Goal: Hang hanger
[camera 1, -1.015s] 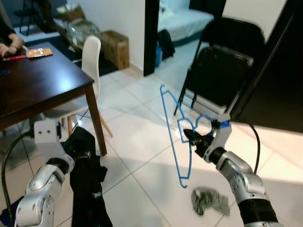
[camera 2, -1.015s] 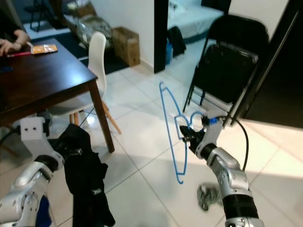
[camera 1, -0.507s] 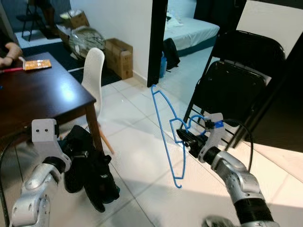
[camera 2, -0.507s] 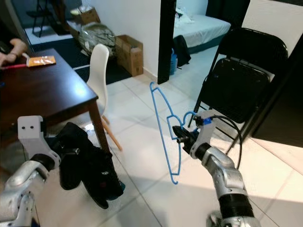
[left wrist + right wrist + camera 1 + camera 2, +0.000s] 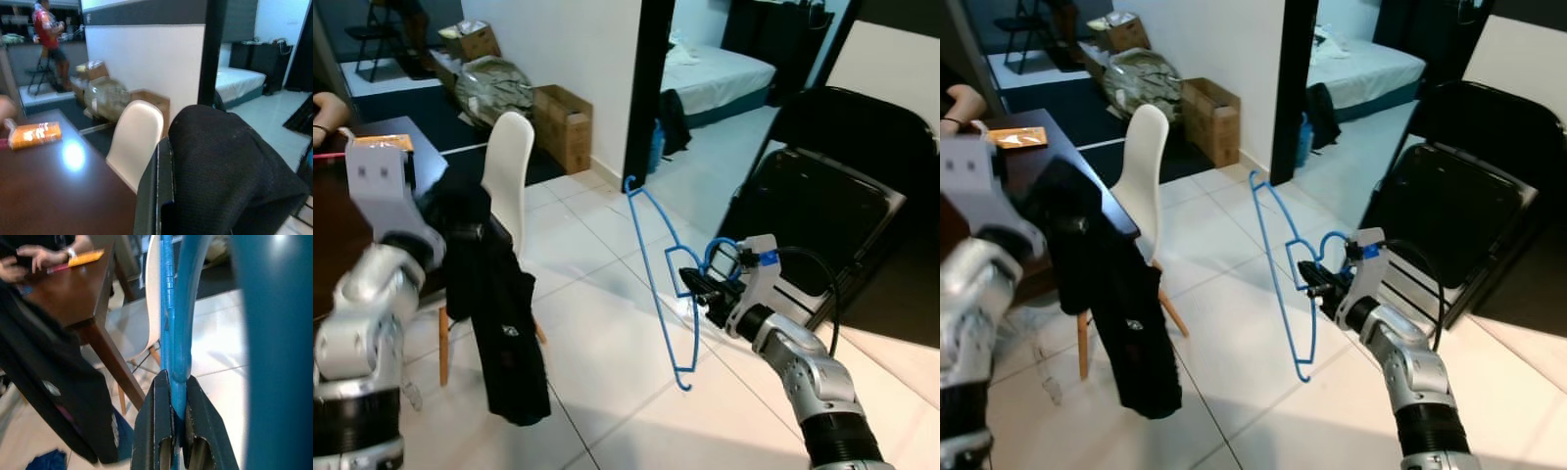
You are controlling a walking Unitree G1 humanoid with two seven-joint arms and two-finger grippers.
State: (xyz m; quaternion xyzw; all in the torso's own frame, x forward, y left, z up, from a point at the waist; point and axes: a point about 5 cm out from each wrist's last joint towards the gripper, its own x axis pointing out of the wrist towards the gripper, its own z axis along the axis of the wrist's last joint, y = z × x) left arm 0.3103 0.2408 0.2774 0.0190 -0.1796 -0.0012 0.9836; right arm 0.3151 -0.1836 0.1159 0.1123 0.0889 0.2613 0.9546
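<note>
My right gripper (image 5: 701, 288) is shut on a blue wire hanger (image 5: 658, 264), held upright in front of me at about waist height over the tiled floor. In the right wrist view the fingers (image 5: 155, 431) pinch the hanger's thin wire (image 5: 168, 323). My left gripper (image 5: 448, 223) is raised at the left and shut on a black garment (image 5: 499, 313), which hangs down from it towards the floor. In the left wrist view the black garment (image 5: 225, 166) drapes over the fingers (image 5: 155, 196) and hides most of them.
A white chair (image 5: 506, 157) and a dark wooden table (image 5: 1033, 142) stand at the left, just behind the garment. A black folding chair (image 5: 827, 211) stands at the right. A cardboard box (image 5: 564, 122) and a doorway to a bedroom (image 5: 720, 73) lie ahead. A person's hand (image 5: 323, 106) rests on the table.
My left arm has lifted the black garment a little higher. The view has tilted up and moved forward. The right gripper still holds the hanger in much the same pose.
</note>
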